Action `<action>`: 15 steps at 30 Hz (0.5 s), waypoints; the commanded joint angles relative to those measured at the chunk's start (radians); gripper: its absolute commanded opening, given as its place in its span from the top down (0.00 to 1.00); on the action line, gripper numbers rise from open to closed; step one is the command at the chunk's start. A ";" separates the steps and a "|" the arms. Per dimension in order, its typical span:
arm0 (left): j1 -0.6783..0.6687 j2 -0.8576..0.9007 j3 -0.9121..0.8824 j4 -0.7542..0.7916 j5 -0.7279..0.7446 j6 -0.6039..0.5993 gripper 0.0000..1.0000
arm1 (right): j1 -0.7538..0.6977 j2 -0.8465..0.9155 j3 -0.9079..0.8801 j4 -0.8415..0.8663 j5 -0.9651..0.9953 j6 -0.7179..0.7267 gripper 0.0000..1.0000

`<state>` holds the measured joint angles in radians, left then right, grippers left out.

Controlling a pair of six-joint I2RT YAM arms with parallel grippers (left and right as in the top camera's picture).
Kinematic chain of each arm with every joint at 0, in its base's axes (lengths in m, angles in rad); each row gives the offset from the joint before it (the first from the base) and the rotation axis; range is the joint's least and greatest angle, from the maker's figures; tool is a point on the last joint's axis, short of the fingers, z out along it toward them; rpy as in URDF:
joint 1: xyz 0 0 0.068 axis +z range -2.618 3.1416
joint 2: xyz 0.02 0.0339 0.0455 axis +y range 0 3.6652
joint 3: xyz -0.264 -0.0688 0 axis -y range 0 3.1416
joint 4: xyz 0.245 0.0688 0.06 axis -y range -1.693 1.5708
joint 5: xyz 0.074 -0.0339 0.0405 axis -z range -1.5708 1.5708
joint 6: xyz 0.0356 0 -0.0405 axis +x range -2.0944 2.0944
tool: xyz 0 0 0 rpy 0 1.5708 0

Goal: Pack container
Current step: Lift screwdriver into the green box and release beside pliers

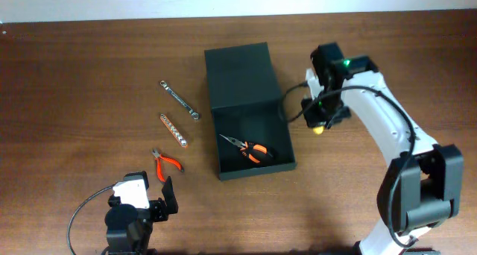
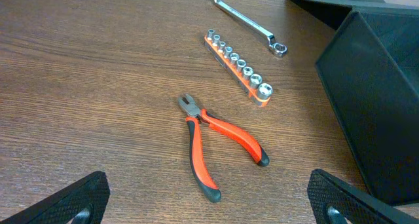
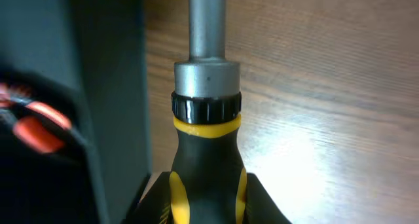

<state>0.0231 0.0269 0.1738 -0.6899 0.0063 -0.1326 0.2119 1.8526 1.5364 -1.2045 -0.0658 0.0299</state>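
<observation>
Wooden table (image 1: 74,76) is hosting this: right gripper (image 1: 319,117) is clamping what's probably a screwdriver (image 3: 206,152) just beside the container (image 1: 257,169); left gripper (image 1: 156,191) is sitting wide open, empty.

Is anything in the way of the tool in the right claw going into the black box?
Only the right wall of the container: the screwdriver in the right gripper sits just outside it, above the table. The top is open, and pliers lie inside.
</observation>
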 commanded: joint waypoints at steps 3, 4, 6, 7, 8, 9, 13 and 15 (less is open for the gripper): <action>0.007 -0.008 -0.005 0.005 -0.011 -0.009 0.01 | 0.022 -0.002 0.156 -0.066 -0.014 -0.041 0.89; 0.007 -0.008 -0.005 0.005 -0.011 -0.009 0.01 | 0.034 -0.002 0.174 -0.077 -0.017 -0.053 0.89; 0.007 -0.008 -0.005 0.005 -0.011 -0.009 0.01 | 0.061 -0.002 0.192 -0.091 -0.045 -0.093 0.89; 0.007 -0.008 -0.005 0.005 -0.011 -0.009 0.01 | 0.079 -0.002 0.193 -0.091 -0.072 -0.121 0.89; 0.007 -0.008 -0.005 0.005 -0.011 -0.009 0.01 | 0.101 -0.002 0.193 -0.091 -0.111 -0.160 0.89; 0.007 -0.008 -0.005 0.005 -0.011 -0.009 0.01 | 0.122 -0.002 0.193 -0.091 -0.138 -0.197 0.89; 0.007 -0.008 -0.005 0.005 -0.010 -0.009 0.01 | 0.217 -0.002 0.191 -0.090 -0.151 -0.338 0.88; 0.007 -0.008 -0.005 0.005 -0.011 -0.009 0.01 | 0.255 0.000 0.190 -0.084 -0.142 -0.377 0.87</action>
<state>0.0231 0.0269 0.1738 -0.6899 0.0063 -0.1326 0.4232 1.8526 1.7092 -1.2903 -0.1707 -0.2234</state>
